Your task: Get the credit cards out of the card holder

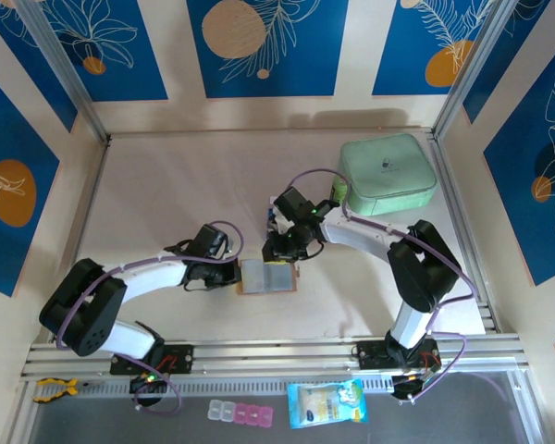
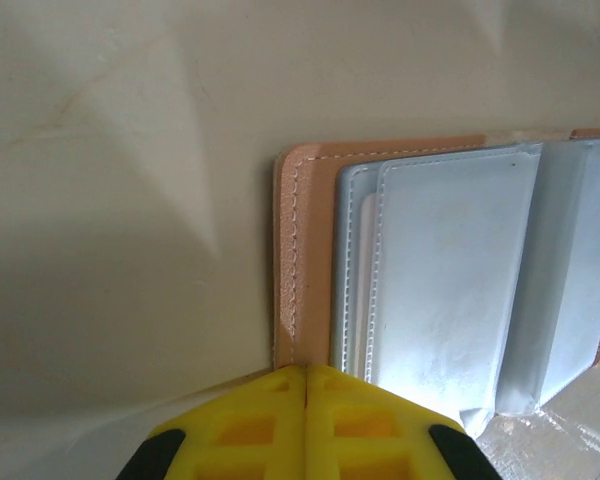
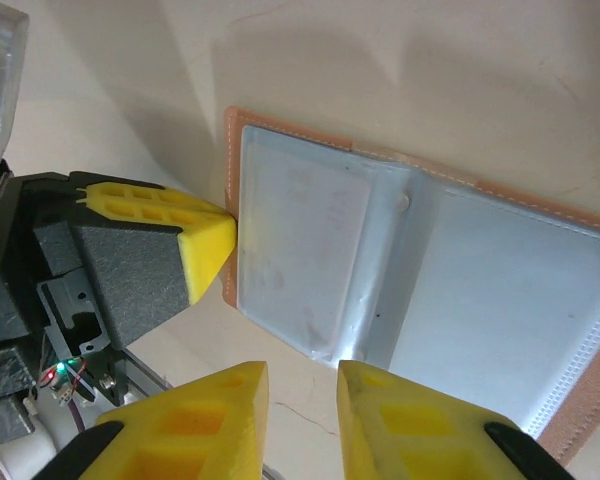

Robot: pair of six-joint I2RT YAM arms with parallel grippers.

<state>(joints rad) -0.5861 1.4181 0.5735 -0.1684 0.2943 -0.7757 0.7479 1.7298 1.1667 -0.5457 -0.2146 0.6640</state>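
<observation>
Left tool (image 2: 307, 374), fingers together, rests on the open card holder's (image 2: 302, 250) tan edge, apparently steadying it on the tabletop (image 2: 110, 200); right tool (image 3: 302, 385), fingers apart, hangs at lower frame.

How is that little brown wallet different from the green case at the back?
The card holder is much smaller than the mint-green case. The card holder lies open, grey pockets up; the mint-green case is shut. The card holder lies mid-table, the mint-green case at the far right corner. Both rest flat on the table.
</observation>
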